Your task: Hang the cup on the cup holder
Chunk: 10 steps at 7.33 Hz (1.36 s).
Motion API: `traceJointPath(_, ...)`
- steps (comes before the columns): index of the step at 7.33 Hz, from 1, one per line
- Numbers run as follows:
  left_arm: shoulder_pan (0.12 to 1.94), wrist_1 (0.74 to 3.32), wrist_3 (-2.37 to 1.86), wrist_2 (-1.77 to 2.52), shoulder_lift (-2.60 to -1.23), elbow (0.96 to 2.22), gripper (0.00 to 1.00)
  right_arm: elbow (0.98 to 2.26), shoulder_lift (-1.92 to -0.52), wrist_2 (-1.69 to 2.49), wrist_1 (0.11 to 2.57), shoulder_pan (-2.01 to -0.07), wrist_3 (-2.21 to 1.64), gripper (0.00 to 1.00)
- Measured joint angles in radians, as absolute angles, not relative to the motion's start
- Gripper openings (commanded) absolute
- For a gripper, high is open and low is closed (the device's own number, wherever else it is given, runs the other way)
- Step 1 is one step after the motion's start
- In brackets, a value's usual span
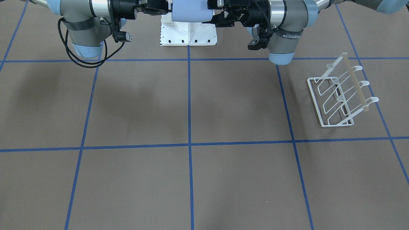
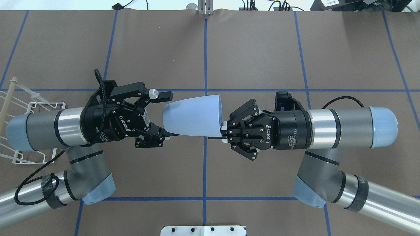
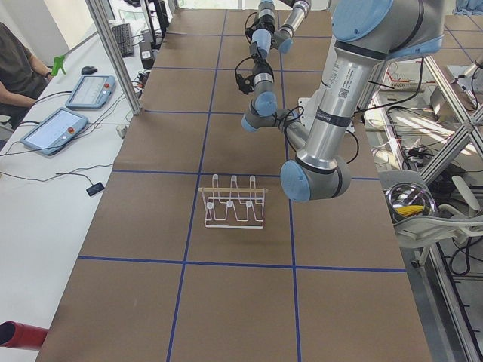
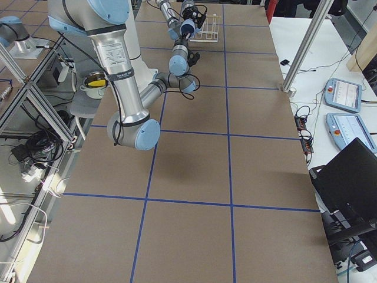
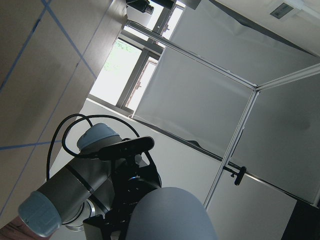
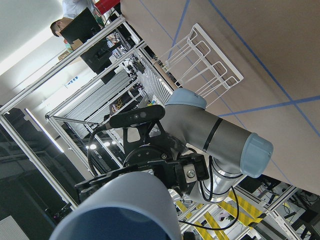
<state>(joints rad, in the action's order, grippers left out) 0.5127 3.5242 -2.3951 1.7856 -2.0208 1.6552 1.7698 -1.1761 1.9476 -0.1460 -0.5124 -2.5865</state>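
Note:
The pale blue-grey cup [image 2: 193, 114] is held level in the air between my two grippers, with its rim toward the right arm. My right gripper [image 2: 224, 128] is shut on the cup's rim. My left gripper [image 2: 164, 114] is open, with its fingers either side of the cup's rounded base. In the front view the cup [image 1: 190, 11] is at the top edge. It also shows in both wrist views, left [image 5: 170, 215] and right [image 6: 120, 210]. The white wire cup holder [image 1: 342, 95] stands on the table to my left, and in the overhead view [image 2: 19, 108] it is partly hidden by the left arm.
The robot's white base plate [image 1: 188, 35] is at the near table edge. Blue tape lines [image 1: 189, 145] grid the brown table. A seated operator [image 3: 15, 68] and tablets [image 3: 56, 128] are on a side bench beyond the table's far edge.

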Motion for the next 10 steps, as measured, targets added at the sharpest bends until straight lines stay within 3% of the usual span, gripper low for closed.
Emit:
traceJointPath(2, 0.510, 3.524, -2.394, 1.786, -2.024, 1.656, 0.90, 1.765, -1.174, 1.947, -0.146, -0.508, -2.584, 0.00)
traceJointPath(3, 0.508, 3.524, -2.394, 1.786, -2.025, 1.656, 0.76, 1.765, -1.172, 1.946, -0.147, -0.507, -2.584, 0.00)
traceJointPath(4, 0.506, 3.524, -2.394, 1.786, -2.026, 1.656, 0.21, 1.765, -1.171, 1.945, -0.147, -0.506, -2.583, 0.00)
traceJointPath(5, 0.505, 3.524, -2.394, 1.786, -2.026, 1.656, 0.00, 1.765, -1.171, 1.941, -0.147, -0.506, -2.583, 0.98)
traceJointPath(10, 0.508, 3.523, -2.390, 1.786, -2.013, 1.665, 0.00, 1.768, -1.188, 1.935, -0.152, -0.527, -2.473, 1.00)
